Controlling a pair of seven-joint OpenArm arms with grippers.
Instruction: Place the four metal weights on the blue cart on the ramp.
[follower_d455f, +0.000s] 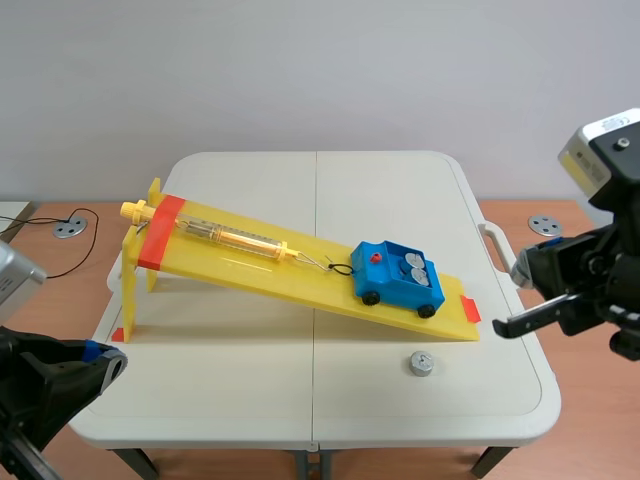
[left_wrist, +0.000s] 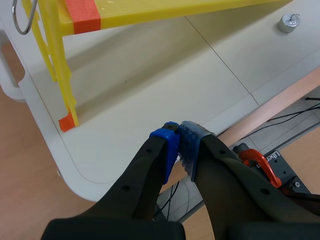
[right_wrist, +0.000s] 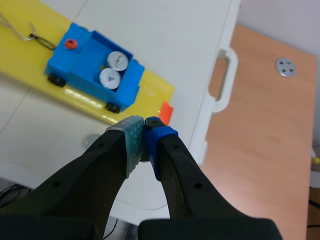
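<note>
Gripping nothing: left pincer (left_wrist: 179, 132) and right pincer (right_wrist: 145, 129), both fully closed (no gap at all).

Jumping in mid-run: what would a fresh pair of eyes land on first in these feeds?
A long yellow ramp slants across the white table, with a blue cart parked near its low end; two metal weights show in it. Another weight lies loose on the table just in front of that low end. Both grippers are shut on nothing: left gripper by the table's near left corner, right gripper near the ramp's low end.
</note>
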